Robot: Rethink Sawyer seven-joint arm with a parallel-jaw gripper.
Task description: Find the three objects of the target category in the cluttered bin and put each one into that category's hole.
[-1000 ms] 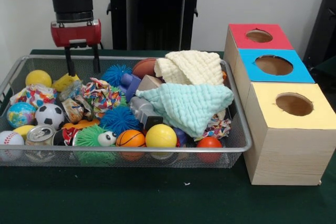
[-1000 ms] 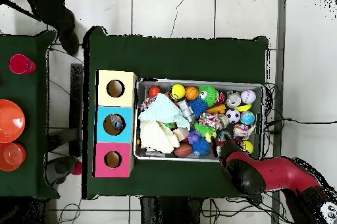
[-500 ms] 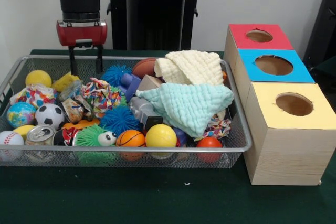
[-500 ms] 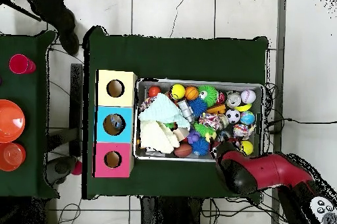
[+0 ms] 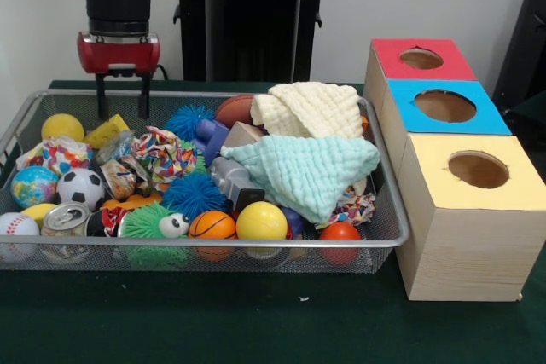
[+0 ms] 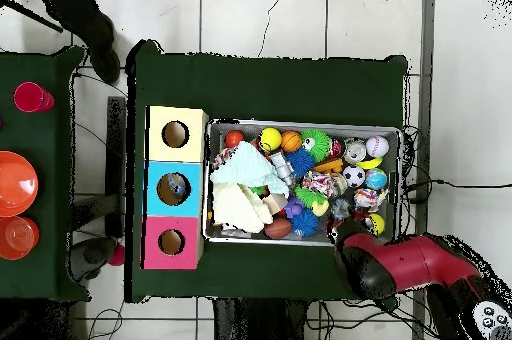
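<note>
Green cloth covers my table. My gripper (image 5: 119, 108) hangs with its two fingers apart, holding nothing, over the wire bin's (image 5: 388, 210) far corner, just above a yellow block (image 5: 62, 127); the three-holed box (image 5: 444, 108) stands beyond the bin's opposite end.

You get even, bright indoor light; soft shadows under bin (image 5: 388, 240); no glare; front view slightly soft.
</note>
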